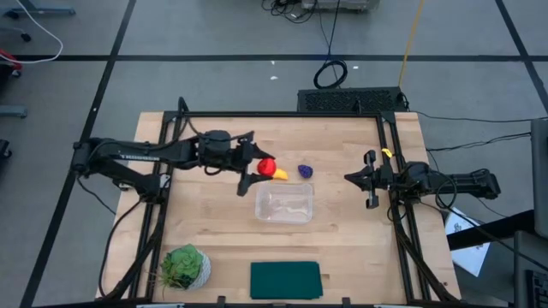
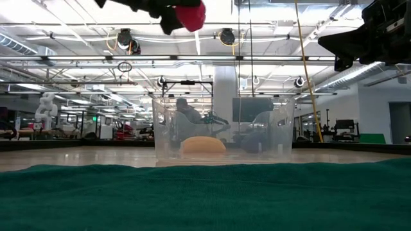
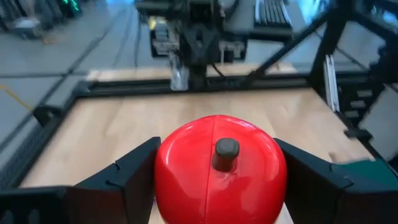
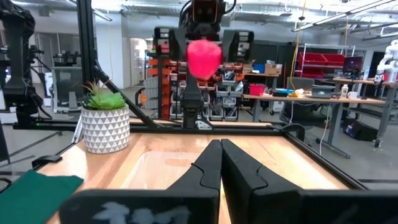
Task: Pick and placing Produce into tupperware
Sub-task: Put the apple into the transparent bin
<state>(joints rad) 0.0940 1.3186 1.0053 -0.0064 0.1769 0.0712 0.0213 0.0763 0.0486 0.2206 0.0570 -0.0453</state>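
My left gripper (image 1: 257,162) is shut on the red round fruit (image 1: 268,164), held well above the table beyond the tupperware's far left corner. The fruit also shows in the left wrist view (image 3: 217,177) and high up in the low view (image 2: 191,15). The yellow banana (image 1: 281,174) and the purple grape cluster (image 1: 305,171) lie on the table just beyond the clear tupperware (image 1: 284,204). My right gripper (image 1: 370,181) is shut and empty at the table's right side, its fingers (image 4: 221,163) closed together. My left gripper pinches the red fruit by its two opposite round sides (image 3: 163,180) between its two fingers (image 3: 127,177), one on the fruit's far side and one on its near side. The fingers come about level from the table's left. The fruit is lifted clear, its dark stem (image 3: 226,153) on top.
A potted green plant (image 1: 184,267) stands at the near left corner. A dark green flat rectangle (image 1: 285,280) lies at the near edge, in front of the tupperware. A black frame (image 1: 390,171) borders the table's sides and far edge.
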